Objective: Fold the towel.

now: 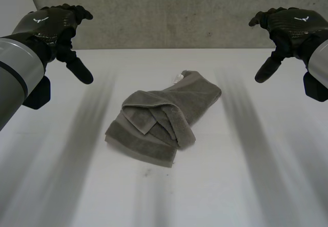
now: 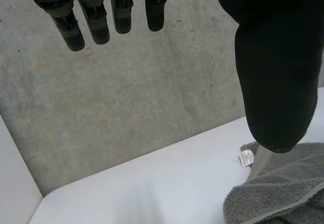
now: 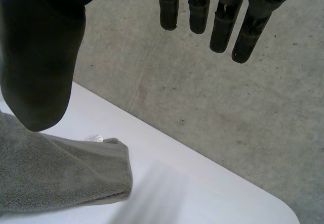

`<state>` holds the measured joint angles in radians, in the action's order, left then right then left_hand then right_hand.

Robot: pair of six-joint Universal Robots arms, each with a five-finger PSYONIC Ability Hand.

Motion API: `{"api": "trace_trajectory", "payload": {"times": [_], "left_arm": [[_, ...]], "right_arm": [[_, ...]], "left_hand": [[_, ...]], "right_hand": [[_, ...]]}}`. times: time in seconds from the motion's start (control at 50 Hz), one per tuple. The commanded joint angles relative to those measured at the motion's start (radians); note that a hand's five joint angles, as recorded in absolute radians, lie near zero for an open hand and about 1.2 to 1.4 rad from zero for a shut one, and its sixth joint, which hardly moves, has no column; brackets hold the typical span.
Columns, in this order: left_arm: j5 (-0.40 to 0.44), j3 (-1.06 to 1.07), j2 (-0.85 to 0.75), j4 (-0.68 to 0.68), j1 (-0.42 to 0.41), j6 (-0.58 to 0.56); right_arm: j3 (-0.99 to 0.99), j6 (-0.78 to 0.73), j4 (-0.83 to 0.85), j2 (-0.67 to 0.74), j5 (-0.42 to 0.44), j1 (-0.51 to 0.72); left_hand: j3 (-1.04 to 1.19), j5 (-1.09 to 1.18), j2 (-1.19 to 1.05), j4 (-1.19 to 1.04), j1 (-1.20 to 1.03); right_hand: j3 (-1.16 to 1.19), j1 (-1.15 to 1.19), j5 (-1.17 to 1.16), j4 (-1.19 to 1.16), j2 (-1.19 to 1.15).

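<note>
A grey towel [image 1: 164,117] lies crumpled in a loose bundle at the middle of the white table [image 1: 246,186], with a small white label at its far end. My left hand [image 1: 54,24] hovers high above the table's far left, open, holding nothing. My right hand [image 1: 292,24] hovers at the far right, open as well and empty. In the left wrist view the fingers [image 2: 96,16] are straight and the towel [image 2: 278,193] with its label lies below the thumb. In the right wrist view the fingers [image 3: 223,21] are straight and the towel's end [image 3: 61,173] lies under the thumb.
A grey concrete wall [image 1: 169,12] runs behind the table's far edge. Bare table surface lies on both sides of the towel and in front of it.
</note>
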<state>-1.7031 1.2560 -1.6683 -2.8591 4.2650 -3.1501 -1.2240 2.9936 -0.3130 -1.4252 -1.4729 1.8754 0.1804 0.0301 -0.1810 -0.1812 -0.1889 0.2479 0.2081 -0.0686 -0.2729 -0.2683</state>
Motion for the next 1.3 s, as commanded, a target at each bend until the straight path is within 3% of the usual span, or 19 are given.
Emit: {"api": "trace_trajectory", "payload": {"times": [0.02,0.14,0.2,0.24,0.4,0.46,0.56,0.68,0.8,0.82,0.84,0.86,0.88,0.92,1.0,1.1,1.18,1.3], "left_arm": [[0.002,-0.004,0.002,-0.002,0.001,-0.002],[0.008,0.006,-0.002,-0.02,-0.002,-0.002],[0.051,0.025,-0.041,-0.083,-0.005,-0.01],[0.124,0.045,-0.106,-0.141,-0.005,-0.013],[0.264,0.048,-0.304,-0.183,-0.011,-0.05],[0.28,0.04,-0.338,-0.2,-0.013,-0.067],[0.287,0.011,-0.474,-0.397,-0.033,-0.088],[0.287,-0.021,-0.574,-0.52,-0.034,-0.093],[0.29,-0.104,-0.7,-0.537,-0.036,-0.16],[0.29,-0.109,-0.717,-0.531,-0.036,-0.191],[0.29,-0.109,-0.717,-0.531,-0.036,-0.191],[0.289,-0.109,-0.722,-0.531,-0.036,-0.224],[0.281,-0.107,-0.719,-0.531,-0.036,-0.255],[0.277,-0.102,-0.705,-0.528,-0.039,-0.277],[0.266,-0.076,-0.614,-0.528,-0.042,-0.288],[0.252,0.029,-0.317,-0.539,-0.047,-0.278],[0.252,0.071,-0.178,-0.537,-0.048,-0.266],[0.253,0.137,0.022,-0.528,-0.047,-0.26]], "right_arm": [[0.001,-0.004,0.002,0.003,-0.015,0.008],[0.001,-0.027,0.005,0.006,-0.015,0.008],[0.0,-0.053,0.003,0.008,-0.012,0.008],[-0.014,-0.122,-0.009,0.022,-0.017,0.01],[-0.173,-0.182,0.011,0.025,-0.003,-0.004],[-0.26,-0.182,0.049,0.025,0.002,-0.007],[-0.403,-0.18,0.145,0.017,0.026,-0.004],[-0.512,-0.148,0.238,0.017,0.046,-0.004],[-0.58,0.001,0.325,0.026,0.082,-0.002],[-0.58,0.036,0.333,0.031,0.101,-0.004],[-0.575,0.066,0.335,0.037,0.123,-0.005],[-0.575,0.067,0.335,0.037,0.123,-0.005],[-0.566,0.096,0.336,0.057,0.146,-0.004],[-0.556,0.119,0.338,0.084,0.161,-0.001],[-0.485,0.165,0.339,0.129,0.169,0.011],[-0.396,0.255,0.336,0.192,0.168,0.022],[-0.344,0.352,0.328,0.229,0.177,0.036],[-0.266,0.461,0.333,0.299,0.186,0.149]], "left_hand": [[0.024,0.0,-0.024,-0.023,-0.016],[0.015,-0.009,-0.015,-0.015,-0.007],[0.015,-0.009,-0.015,-0.015,-0.007],[0.024,0.0,-0.024,-0.023,-0.016],[0.027,0.003,-0.027,-0.026,-0.019],[0.027,0.003,-0.027,-0.026,-0.019],[0.068,0.044,-0.068,-0.067,-0.06],[0.145,0.12,-0.144,-0.144,-0.136],[0.447,0.423,-0.446,-0.446,-0.439],[0.691,0.667,-0.691,-0.69,-0.683],[0.694,0.669,-0.693,-0.693,-0.685],[0.944,0.919,-0.943,-0.943,-0.935],[1.141,1.117,-1.14,-1.14,-1.132],[1.215,1.191,-1.215,-1.214,-1.207],[1.216,1.192,-1.215,-1.215,-1.207],[1.216,1.192,-1.215,-1.215,-1.207],[1.216,1.192,-1.215,-1.215,-1.207],[1.216,1.192,-1.215,-1.215,-1.207]], "right_hand": [[-0.073,-0.034,0.069,0.098,0.094],[-0.073,-0.034,0.069,0.098,0.094],[-0.073,-0.034,0.069,0.098,0.094],[-0.073,-0.034,0.069,0.098,0.094],[-0.073,-0.034,0.069,0.098,0.094],[-0.073,-0.034,0.069,0.098,0.094],[-0.073,-0.034,0.069,0.098,0.094],[-0.073,-0.034,0.069,0.098,0.094],[-0.073,-0.034,0.069,0.098,0.094],[-0.073,-0.034,0.069,0.098,0.094],[-0.073,-0.034,0.069,0.098,0.094],[-0.073,-0.034,0.069,0.098,0.094],[-0.073,-0.034,0.069,0.098,0.094],[-0.073,-0.034,0.069,0.098,0.094],[-0.073,-0.034,0.069,0.098,0.094],[-0.073,-0.034,0.069,0.098,0.094],[-0.073,-0.034,0.069,0.098,0.094],[-0.073,-0.034,0.069,0.098,0.094]]}}
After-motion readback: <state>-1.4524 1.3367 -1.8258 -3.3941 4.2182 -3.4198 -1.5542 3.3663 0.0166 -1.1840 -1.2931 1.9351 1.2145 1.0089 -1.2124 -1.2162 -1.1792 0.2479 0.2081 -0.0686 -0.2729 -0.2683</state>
